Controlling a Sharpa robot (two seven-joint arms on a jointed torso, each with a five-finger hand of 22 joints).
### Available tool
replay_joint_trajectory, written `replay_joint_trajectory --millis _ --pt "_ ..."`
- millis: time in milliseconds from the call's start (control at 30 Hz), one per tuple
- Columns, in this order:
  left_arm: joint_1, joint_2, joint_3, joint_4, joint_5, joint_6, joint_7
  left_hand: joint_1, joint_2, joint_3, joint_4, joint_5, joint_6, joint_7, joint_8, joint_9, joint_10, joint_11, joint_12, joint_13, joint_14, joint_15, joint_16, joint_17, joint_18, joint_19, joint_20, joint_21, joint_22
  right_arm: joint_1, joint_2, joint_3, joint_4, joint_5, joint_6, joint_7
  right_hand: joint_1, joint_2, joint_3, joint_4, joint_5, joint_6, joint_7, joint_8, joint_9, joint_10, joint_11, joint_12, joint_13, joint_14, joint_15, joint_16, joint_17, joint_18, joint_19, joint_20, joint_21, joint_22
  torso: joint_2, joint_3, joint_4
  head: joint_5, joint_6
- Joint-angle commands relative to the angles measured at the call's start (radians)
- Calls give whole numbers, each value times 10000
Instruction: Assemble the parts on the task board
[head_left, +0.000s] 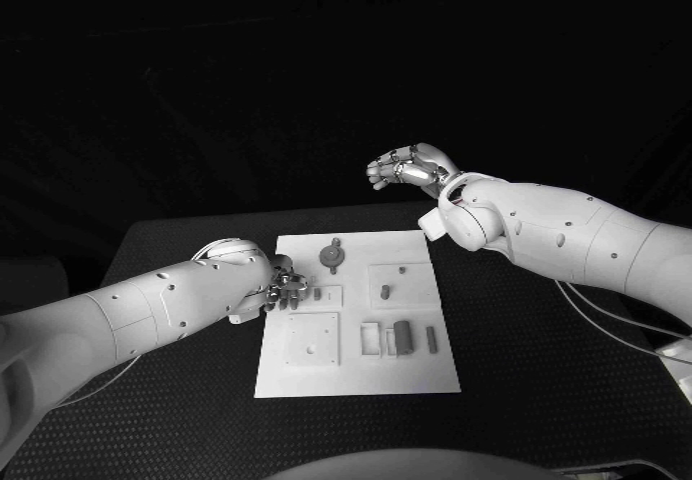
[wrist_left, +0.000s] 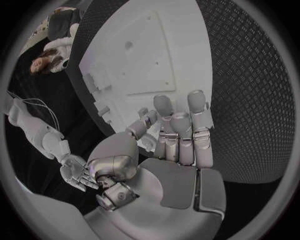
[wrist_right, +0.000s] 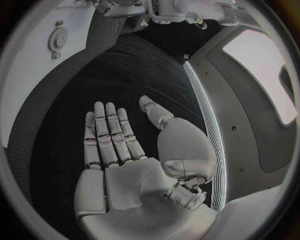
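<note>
Head view: the white board (head_left: 356, 368) lies flat at the middle of the black counter (head_left: 548, 400). The left hand (head_left: 280, 287) hovers at the board's left edge, fingers bent side by side over the surface, holding nothing. The right hand (head_left: 410, 167) is raised beyond the board's far edge, well apart from it, fingers loosely spread and empty. Grey parts on the board: a round gear-like piece (head_left: 333, 256) near the far edge, a small peg (head_left: 385, 292) in a square recess to the right, and an oblong block (head_left: 405, 339) nearer the robot.

Left wrist view: fingers (wrist_left: 181, 135) bent, with the board (wrist_left: 181, 60) beyond them.

Right wrist view: flat open palm (wrist_right: 134, 170).
</note>
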Motion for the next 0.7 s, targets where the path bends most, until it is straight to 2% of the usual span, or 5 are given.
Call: replay_joint_trajectory --millis 33,100,133,267,700 --pt "-65 29 -32 16 348 -77 63 167 122 -89 69 -626 -115 -22 -167 -5 -207 -69 67 -37 -132 -121 70 -64 -105 -5 -99 39 216 -6 10 3 2 -52 136 83 -124 8 -4 44 -11 -83 135 36 -17 50 -6 -63 -1 -81 20 6 -12 16 -90 -8 -24 13 0 0 -1 -4 -8" --pt "-65 28 -32 2 395 -109 42 72 -27 -197 120 -1237 -278 36 -290 -23 -240 -12 88 -84 -162 -72 70 -128 -109 -33 -79 14 207 -6 8 3 3 -52 132 81 -123 6 -4 42 -11 -84 135 35 -18 49 -6 -64 -1 -82 20 6 -13 16 -91 -8 -24 13 -1 0 -2 2 -10" --pt "-65 24 -32 1 396 -119 41 -23 -149 -286 163 -1296 -332 59 -328 -30 -262 8 84 -98 -178 -56 64 -146 -114 -45 -67 3 203 -6 7 3 3 -52 127 81 -123 5 -4 42 -11 -84 135 35 -18 49 -6 -64 -1 -82 20 6 -13 16 -91 -9 -24 13 0 -1 0 1 -9" --pt "-64 17 -33 -19 410 -124 11 -416 -513 -814 209 -1297 -526 124 -453 -34 -344 61 77 -155 -243 -3 41 -223 -67 -99 -50 -52 192 -6 2 3 8 -52 120 76 -121 -2 -4 37 -11 -88 137 34 -19 48 -6 -66 -2 -85 21 6 -14 15 -94 -9 -25 14 1 1 2 3 -19" --pt "-64 3 -33 -63 410 -179 -34 -533 -776 -1080 288 -1303 -537 120 -490 11 -378 63 105 -223 -265 -3 57 -314 1 -114 -32 -107 190 -6 3 3 10 -52 125 76 -117 -13 -4 29 -11 -97 141 31 -23 46 -4 -72 -2 -99 25 2 -19 11 -104 -9 -26 16 1 2 -3 12 -20"
